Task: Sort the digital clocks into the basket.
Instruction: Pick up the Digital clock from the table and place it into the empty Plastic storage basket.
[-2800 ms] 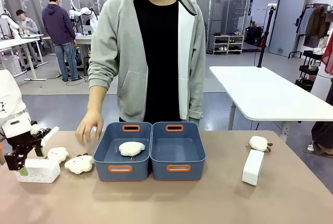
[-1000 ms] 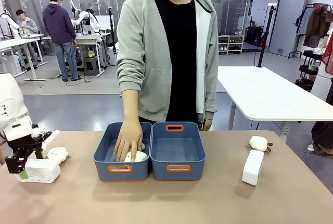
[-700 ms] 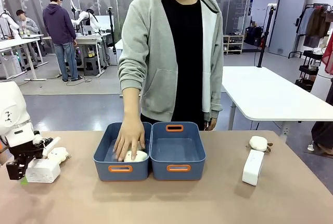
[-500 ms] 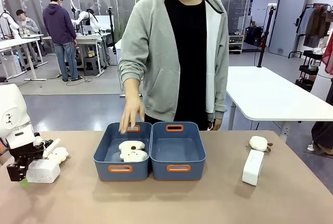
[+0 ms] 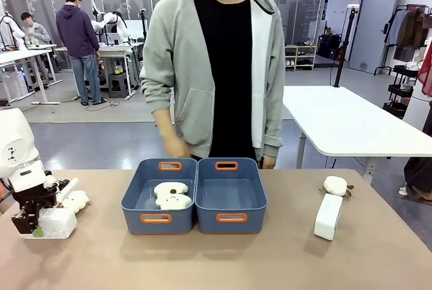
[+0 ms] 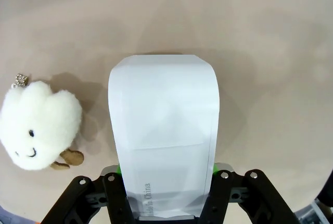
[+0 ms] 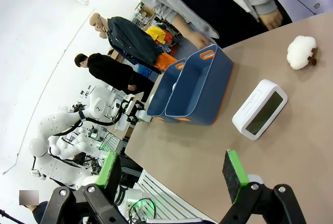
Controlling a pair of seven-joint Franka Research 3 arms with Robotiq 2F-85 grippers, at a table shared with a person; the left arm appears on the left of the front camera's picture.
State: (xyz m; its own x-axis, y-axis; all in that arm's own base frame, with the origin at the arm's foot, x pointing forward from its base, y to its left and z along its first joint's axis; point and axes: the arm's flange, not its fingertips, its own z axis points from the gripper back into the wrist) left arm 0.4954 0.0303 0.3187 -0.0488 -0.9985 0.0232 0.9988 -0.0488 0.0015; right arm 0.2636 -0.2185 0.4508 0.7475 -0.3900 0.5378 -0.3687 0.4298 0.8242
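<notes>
Left gripper (image 5: 32, 225) is clamped on one end of a digital clock (image 5: 58, 222) at the surface's (image 5: 283, 263) left edge, with a plush toy (image 5: 75, 200) just behind it. At the middle sits the basket (image 5: 231, 217), joined to a twin bin (image 5: 156, 218) that holds two plush toys (image 5: 171, 195). A second digital clock (image 5: 329, 216) lies well to the right, another plush (image 5: 335, 185) just beyond it, and a person (image 5: 216, 67) stands at the far side. From the left wrist, green pads (image 6: 117, 171) press both sides of the white clock (image 6: 164, 125), the plush (image 6: 40, 125) apart from it. From the right wrist, the right gripper (image 7: 171, 174) is spread wide above the surface, pinching nothing; the second clock (image 7: 260, 109) sits with its display facing sideways between basket (image 7: 200, 86) and plush (image 7: 302, 52)
</notes>
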